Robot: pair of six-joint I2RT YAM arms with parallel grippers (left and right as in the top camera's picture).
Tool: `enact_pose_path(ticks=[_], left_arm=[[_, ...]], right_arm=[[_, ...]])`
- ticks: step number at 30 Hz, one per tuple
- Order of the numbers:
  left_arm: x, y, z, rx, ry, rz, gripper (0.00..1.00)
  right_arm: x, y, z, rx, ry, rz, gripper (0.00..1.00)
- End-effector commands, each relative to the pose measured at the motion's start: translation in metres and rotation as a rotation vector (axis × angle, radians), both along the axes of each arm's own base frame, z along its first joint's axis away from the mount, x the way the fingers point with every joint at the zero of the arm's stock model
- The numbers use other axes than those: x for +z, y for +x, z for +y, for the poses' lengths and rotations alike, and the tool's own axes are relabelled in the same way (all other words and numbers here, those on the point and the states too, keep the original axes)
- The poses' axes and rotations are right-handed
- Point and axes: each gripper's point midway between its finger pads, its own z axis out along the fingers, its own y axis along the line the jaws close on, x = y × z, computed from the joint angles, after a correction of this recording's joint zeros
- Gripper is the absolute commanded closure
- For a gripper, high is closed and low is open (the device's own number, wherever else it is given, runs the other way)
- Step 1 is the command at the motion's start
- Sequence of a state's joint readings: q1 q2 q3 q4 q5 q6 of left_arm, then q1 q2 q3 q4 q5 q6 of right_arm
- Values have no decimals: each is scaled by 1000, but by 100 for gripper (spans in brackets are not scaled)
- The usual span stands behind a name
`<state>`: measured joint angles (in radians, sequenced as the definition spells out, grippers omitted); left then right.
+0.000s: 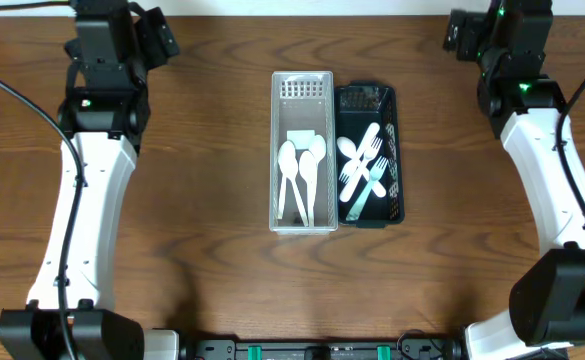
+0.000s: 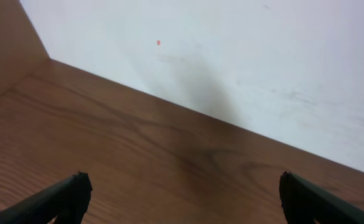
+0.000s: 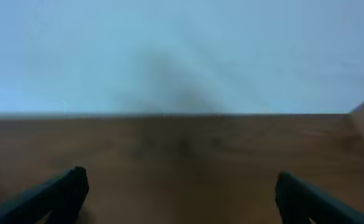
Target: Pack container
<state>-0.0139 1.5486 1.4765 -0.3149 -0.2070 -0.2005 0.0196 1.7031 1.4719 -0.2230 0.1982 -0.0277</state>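
Dark matte fingertips (image 2: 70, 194) of my left gripper (image 2: 185, 199) rise from the bottom corners of the left wrist view. They are blunt and squared off, spread wide and released, with only wood grain showing between them. The right gripper (image 3: 182, 196) stands the same way in its own view: two dark wedge-shaped tips set far apart and unclenched over bare wood, though that picture is blurred.

Beyond both pairs runs the table (image 2: 138, 149), brown wood with long wavy grain and a smooth, dull surface. It ends at a plain pale wall (image 2: 244, 50).

From overhead, the things to pack sit together at the middle of the table, well apart from both sets of fingers. My left arm (image 1: 82, 200) and right arm (image 1: 552, 170) reach up the two sides, and both grippers are at the far corners near the wall.

The white basket (image 1: 275, 150) is a long rectangular plastic box with pale, slightly see-through walls and a slotted patch at its far end. White plastic spoons (image 1: 297, 175) lie lengthwise in it, bowls toward the wall. A small white rectangular piece (image 1: 302, 138) lies by the bowls; what it is I cannot tell.

Against the basket's right long side sits the black tray (image 1: 367, 97), rectangular, a little shorter, with a perforated floor. White plastic forks (image 1: 370, 150) and more spoons lie crossed over one another inside it.
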Motion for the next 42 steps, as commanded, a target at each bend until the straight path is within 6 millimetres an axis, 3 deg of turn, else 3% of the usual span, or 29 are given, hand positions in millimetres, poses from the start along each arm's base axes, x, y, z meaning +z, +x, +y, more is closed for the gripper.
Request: enact_pose_path(ticks=[1, 5, 9, 15, 18, 21, 24, 30, 42], left_arm=[[25, -24, -13, -82, 5, -62, 2], [34, -53, -16, -102, -1, -160, 2], [46, -94, -17, -106, 4, -317, 2], [42, -168, -32, -166, 36, -506, 2], [14, -200, -38, -202, 46, -446, 2], [-17, -223, -37, -211, 47, -355, 2], [-21, -234, -37, -216, 45, -348, 2], [-22, -233, -37, -216, 45, -341, 2], [-43, -236, -36, -219, 46, -252, 2]], right_arm=[[38, -19, -14, 18, -109, -37, 1], [84, -50, -27, -27, -83, -136, 1], [100, -91, -26, -41, -58, -194, 1], [63, -175, -39, -164, 9, -157, 1], [41, -214, -40, -182, 7, -158, 1], [0, -255, -38, -196, 39, -108, 1], [-33, -287, -37, -212, 74, -88, 1], [-33, -307, -35, -203, 83, -168, 1], [-54, -317, -35, -207, 76, -73, 1]])
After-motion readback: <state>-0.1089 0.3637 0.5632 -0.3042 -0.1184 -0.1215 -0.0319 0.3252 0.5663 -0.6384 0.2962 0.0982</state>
